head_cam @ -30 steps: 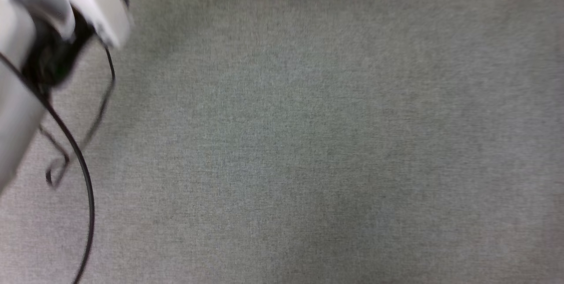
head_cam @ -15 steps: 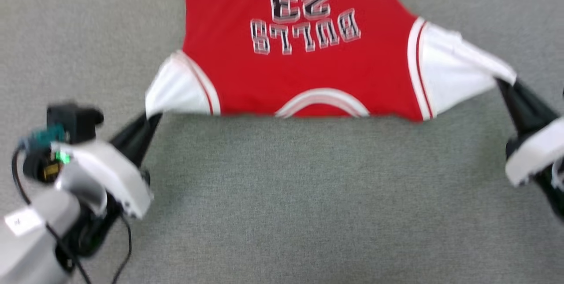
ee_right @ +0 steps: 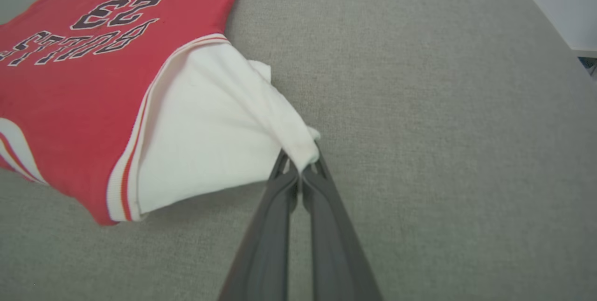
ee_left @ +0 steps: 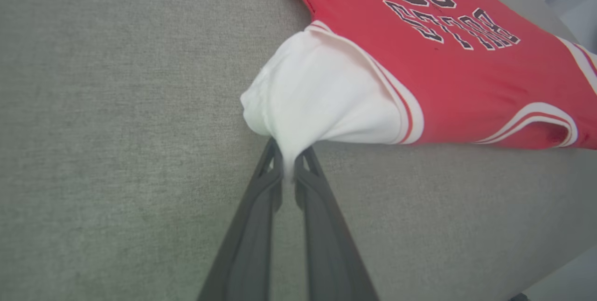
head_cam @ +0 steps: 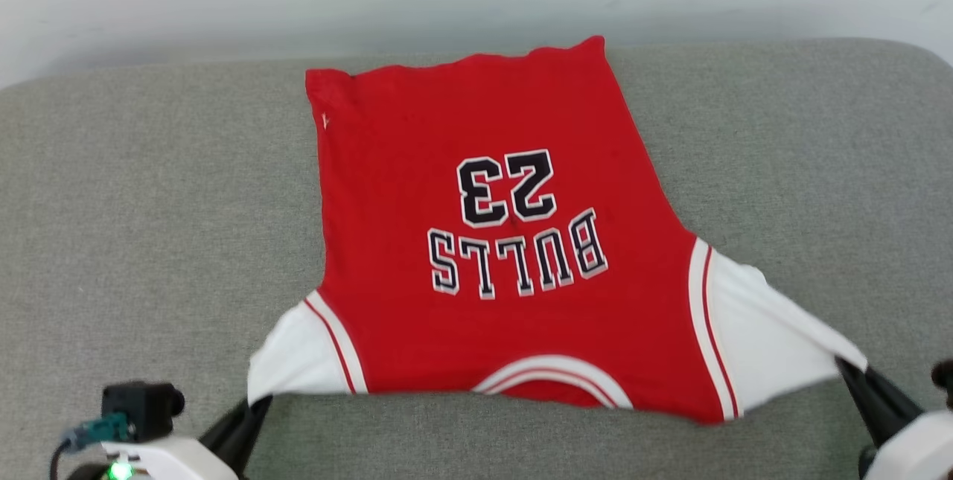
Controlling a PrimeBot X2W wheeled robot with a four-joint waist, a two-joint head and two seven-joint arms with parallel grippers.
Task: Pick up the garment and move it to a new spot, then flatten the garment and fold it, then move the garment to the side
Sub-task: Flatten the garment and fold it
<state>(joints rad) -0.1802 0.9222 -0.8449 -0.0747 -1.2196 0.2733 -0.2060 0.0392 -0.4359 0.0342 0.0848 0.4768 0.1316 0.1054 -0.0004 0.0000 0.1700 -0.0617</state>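
- Your left gripper [ee_left: 289, 161] is at the near left, fingers pinched shut on the tip of the left-hand sleeve [ee_left: 317, 105]. Gripping the very end lets you pull the cloth wide.
- That white sleeve bunches to a point at the fingers, so it looks to be under tension.
- The garment [head_cam: 506, 279] lies print-up in the middle of the grey cushion [head_cam: 149, 205]. Its collar [head_cam: 551, 379] is near you and its hem [head_cam: 461, 63] is at the far edge.
- The lettering [head_cam: 514, 242] reads upside down from the head view.
- The near edge looks slightly lifted, with shadow beneath it. The far part rests flat.
- The right-hand sleeve [ee_right: 210, 128] is drawn out towards the near right and also comes to a point.
- Your right gripper [ee_right: 301, 165] is clamped on that sleeve's tip.
- Judgement: the two-sleeve hold is there to spread and flatten the garment. Folding has not yet begun.
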